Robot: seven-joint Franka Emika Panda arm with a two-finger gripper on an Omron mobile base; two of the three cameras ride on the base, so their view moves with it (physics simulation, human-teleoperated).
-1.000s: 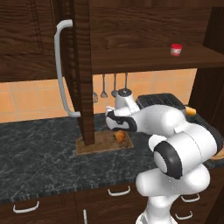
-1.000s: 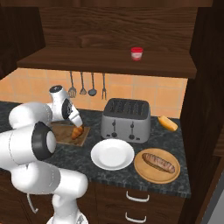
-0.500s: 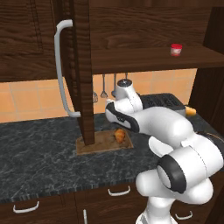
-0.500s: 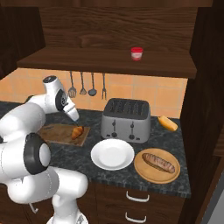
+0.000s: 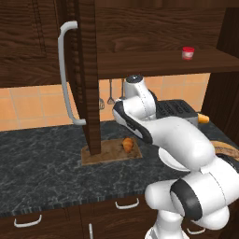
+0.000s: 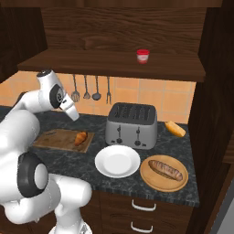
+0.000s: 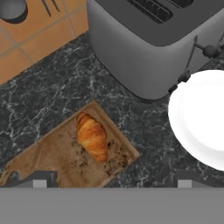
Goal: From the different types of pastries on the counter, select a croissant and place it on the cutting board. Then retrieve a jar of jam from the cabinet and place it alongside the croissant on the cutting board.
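The golden croissant (image 5: 127, 144) (image 6: 81, 137) (image 7: 92, 137) lies on the right part of the brown cutting board (image 5: 105, 154) (image 6: 52, 139) (image 7: 48, 159) on the dark counter (image 6: 91, 128). My gripper (image 7: 111, 181) hangs open well above the board, nothing between its fingers; its hand (image 6: 69, 109) sits up and left of the croissant. The jar of jam (image 5: 187, 52) (image 6: 142, 56), with its red lid, stands on the shelf of the open cabinet. The cabinet door (image 5: 87, 70) stands open, edge-on over the board's left end. The long brown loaf (image 6: 167, 169) rests on a round wooden disc.
A grey toaster (image 6: 131, 124) (image 7: 148, 43) stands right of the board, with a white plate (image 6: 117, 161) (image 7: 201, 118) in front of it. Utensils (image 6: 91, 89) hang on the tiled wall. The door's curved handle (image 5: 64, 74) sticks out to the left.
The hand has risen from the croissant on the board to about shelf-underside height. The croissant stays lying on the board.
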